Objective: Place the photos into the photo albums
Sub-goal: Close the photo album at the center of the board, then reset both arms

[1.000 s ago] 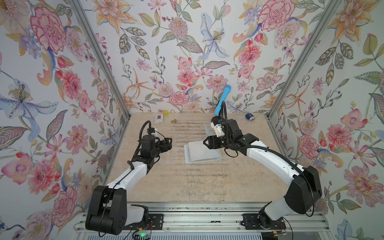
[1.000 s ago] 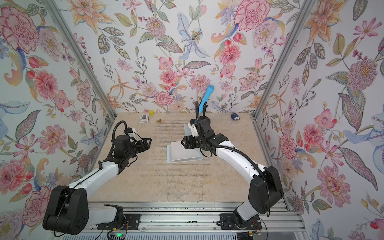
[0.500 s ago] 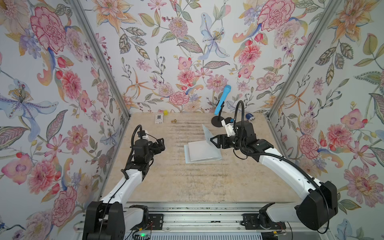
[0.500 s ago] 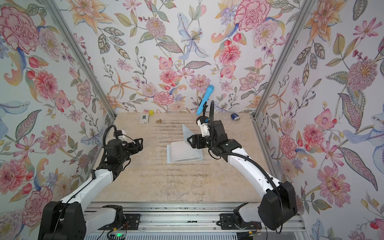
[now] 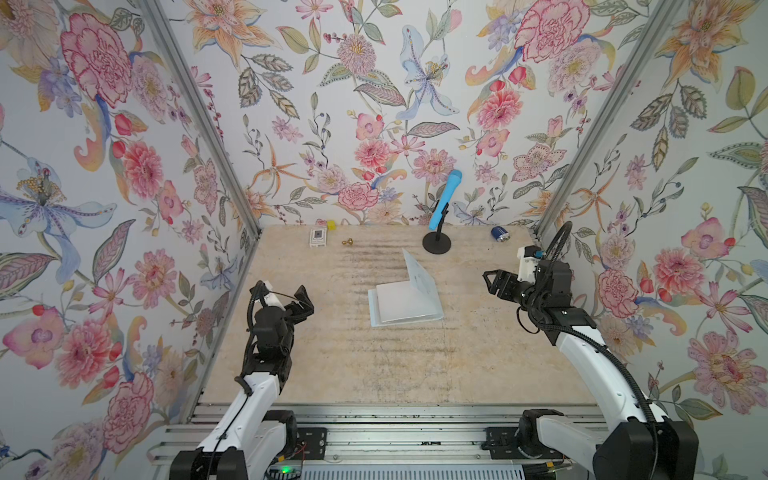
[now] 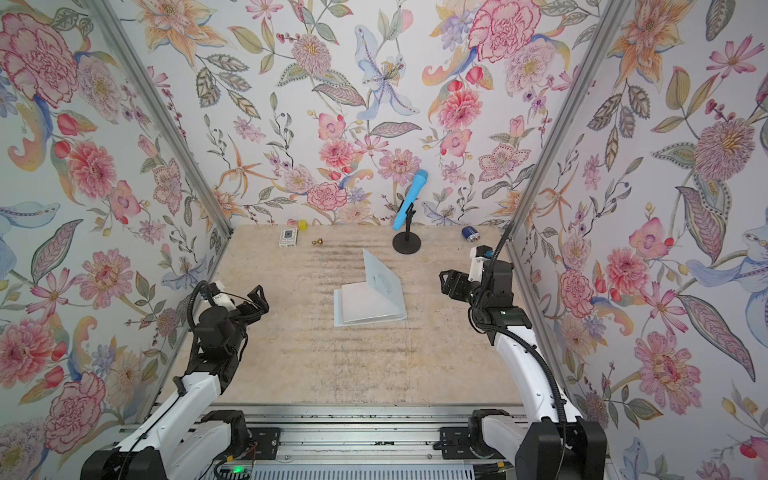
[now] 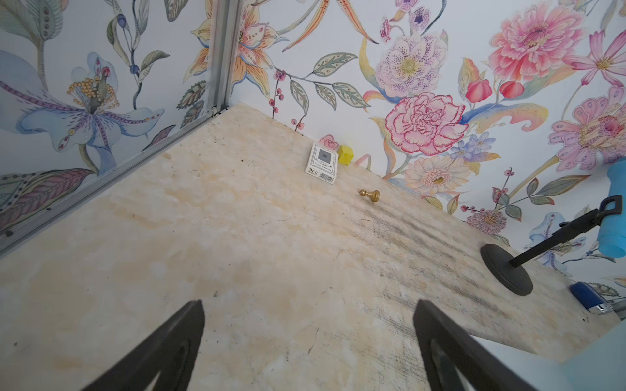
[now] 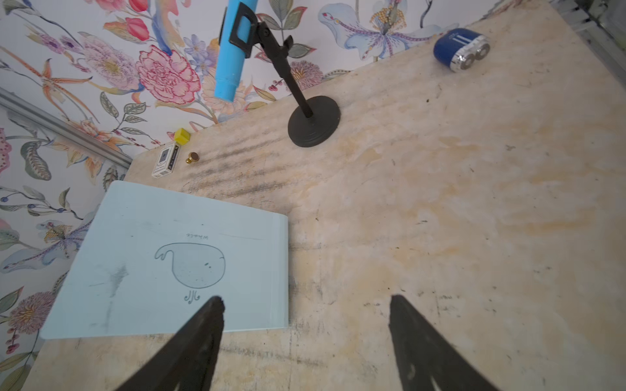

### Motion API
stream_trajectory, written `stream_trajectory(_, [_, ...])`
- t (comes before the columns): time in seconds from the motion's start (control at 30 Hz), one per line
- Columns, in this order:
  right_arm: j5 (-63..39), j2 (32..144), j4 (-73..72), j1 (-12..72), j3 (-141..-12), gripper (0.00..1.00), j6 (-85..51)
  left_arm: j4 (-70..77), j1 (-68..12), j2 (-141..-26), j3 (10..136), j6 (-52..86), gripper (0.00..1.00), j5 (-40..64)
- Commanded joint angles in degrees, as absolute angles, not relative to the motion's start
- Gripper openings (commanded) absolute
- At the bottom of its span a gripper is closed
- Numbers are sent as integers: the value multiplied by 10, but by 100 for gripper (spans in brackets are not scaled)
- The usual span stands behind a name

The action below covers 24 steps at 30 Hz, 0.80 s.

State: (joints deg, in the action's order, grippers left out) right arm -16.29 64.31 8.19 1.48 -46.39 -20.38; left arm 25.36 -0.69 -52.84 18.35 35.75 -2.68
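Both top views show you the thin pale blue photo album on the beige table, cover tilted up; left gripper and right gripper flank it, well apart, jaws spread, empty.

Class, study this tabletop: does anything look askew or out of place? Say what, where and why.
The pale blue thin photo album in the middle of the beige table lies with its whale-marked front cover standing up, half open, with nothing holding it. Near the floral back wall, a small brass knob lies tipped on its side.
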Motion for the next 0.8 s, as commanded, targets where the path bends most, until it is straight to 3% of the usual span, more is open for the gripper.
stream_trajectory(0.0, [-174,628,28,-17,-418,80,-202,301,-2,-519,169,327,100,-90])
stream_trajectory(0.1, [-120,603,-56,-32,-351,80,-194,315,-2,-521,161,306,100,-123])
stream_trajectory(0.2, [-22,571,-179,-32,-265,100,-188,331,-2,-524,151,294,100,-174])
stream_trajectory(0.43, [111,552,-340,-34,-148,100,-115,446,-2,-541,97,214,100,-222])
stream_trajectory(0.77, [66,666,-491,-35,-115,100,-73,699,-2,-664,34,101,100,-179])
